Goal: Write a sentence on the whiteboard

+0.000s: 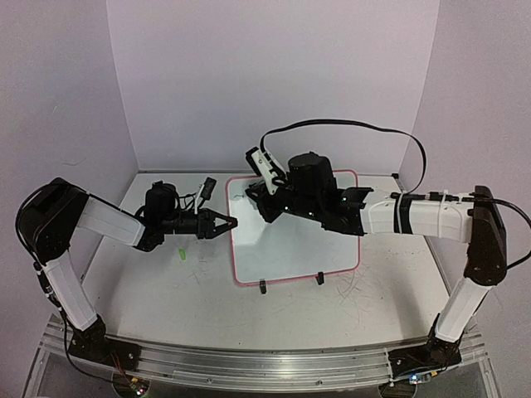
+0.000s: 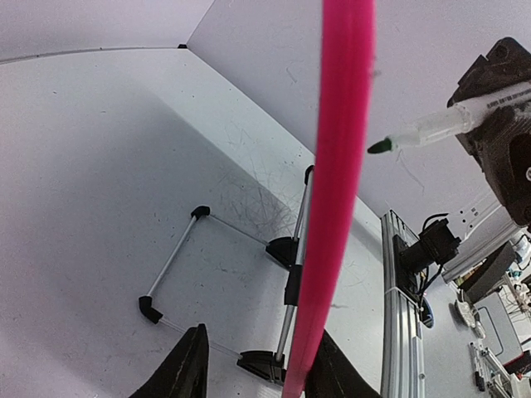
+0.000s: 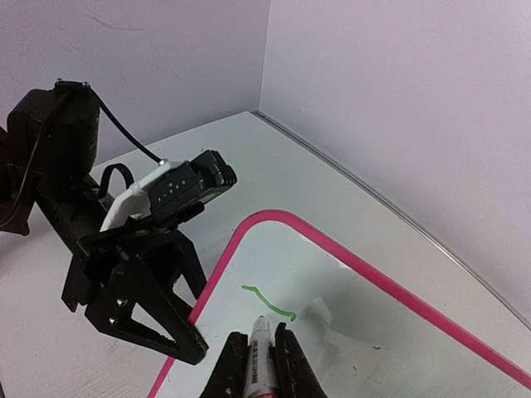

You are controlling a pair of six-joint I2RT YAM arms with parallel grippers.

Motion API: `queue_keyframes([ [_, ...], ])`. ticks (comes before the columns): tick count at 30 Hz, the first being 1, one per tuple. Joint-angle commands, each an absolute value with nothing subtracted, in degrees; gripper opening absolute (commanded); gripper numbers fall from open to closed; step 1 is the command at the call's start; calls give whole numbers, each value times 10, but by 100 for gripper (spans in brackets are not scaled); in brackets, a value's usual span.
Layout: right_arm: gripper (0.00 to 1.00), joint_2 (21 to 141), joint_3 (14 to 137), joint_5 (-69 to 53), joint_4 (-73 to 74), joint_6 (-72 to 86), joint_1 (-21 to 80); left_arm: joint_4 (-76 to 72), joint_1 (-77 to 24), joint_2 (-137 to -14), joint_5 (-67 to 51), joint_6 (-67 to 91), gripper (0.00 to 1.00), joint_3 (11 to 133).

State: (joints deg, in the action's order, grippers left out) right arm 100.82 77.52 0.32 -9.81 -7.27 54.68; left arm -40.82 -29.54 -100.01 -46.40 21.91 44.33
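Note:
The whiteboard (image 1: 299, 249) leans on its silver metal stand with black joints mid-table, its pink rim (image 2: 340, 166) crossing the left wrist view. My left gripper (image 1: 228, 222) (image 2: 257, 369) straddles the board's left rim; the jaws stand apart, with the rim against one finger (image 2: 328, 369). My right gripper (image 1: 255, 192) (image 3: 260, 340) hovers over the board's top left corner, shut on a green marker (image 3: 262, 365) (image 2: 431, 128). The marker tip points at the board. A short green wavy stroke (image 3: 270, 300) is the only writing of the sentence that shows.
A small green marker cap (image 1: 180, 251) lies on the table left of the board. White walls enclose the table at the back and sides. A black cable (image 1: 348, 124) arcs over the right arm. An aluminium rail (image 2: 398, 290) runs along the near edge.

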Motion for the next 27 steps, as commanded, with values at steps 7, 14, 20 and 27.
queue_keyframes([
  [7,0,1016,807,16,-109,-72,545,-396,-321,-986,-434,206,24,415],
  [14,0,1027,818,15,-108,-68,546,-396,-321,-992,-429,201,11,419],
  [20,0,1028,816,16,-105,-68,546,-396,-321,-994,-429,195,6,421],
  [27,0,1033,822,33,-103,-67,546,-396,-321,-992,-429,193,3,418],
])
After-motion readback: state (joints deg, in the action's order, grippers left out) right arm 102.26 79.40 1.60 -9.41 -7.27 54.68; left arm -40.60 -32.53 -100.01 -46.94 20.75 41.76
